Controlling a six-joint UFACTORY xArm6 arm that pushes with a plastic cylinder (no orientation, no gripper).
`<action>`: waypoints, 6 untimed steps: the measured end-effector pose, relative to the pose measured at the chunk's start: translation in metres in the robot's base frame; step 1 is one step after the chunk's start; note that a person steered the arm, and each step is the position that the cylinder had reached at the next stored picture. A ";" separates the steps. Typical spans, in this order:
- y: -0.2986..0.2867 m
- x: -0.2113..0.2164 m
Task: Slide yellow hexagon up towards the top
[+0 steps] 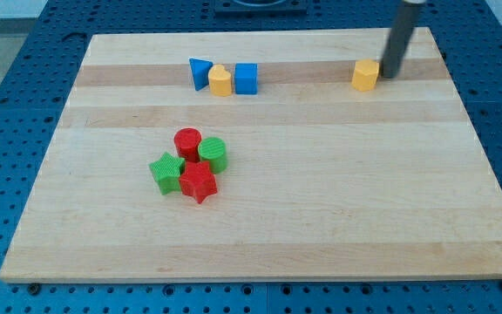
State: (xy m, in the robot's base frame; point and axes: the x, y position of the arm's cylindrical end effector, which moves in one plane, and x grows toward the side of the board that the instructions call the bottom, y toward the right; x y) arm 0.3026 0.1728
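The yellow hexagon (365, 75) sits near the view's top right on the wooden board (321, 201). My tip (388, 75) is just to the right of it, a small gap apart or barely touching; the dark rod rises from there to the view's top edge. A second yellow block (220, 80), rounded on top, sits at the top centre-left between a blue triangle (200, 72) and a blue cube (246, 78).
A cluster lies left of centre: a red cylinder (187, 142), a green cylinder (213, 154), a green star (167, 172) and a red star (198, 182), all touching. The board's top edge is close above the yellow hexagon.
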 end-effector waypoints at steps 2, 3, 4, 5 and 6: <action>0.037 0.041; 0.033 0.067; 0.006 0.063; 0.006 0.061; 0.006 0.064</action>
State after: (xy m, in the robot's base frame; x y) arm 0.3666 0.1788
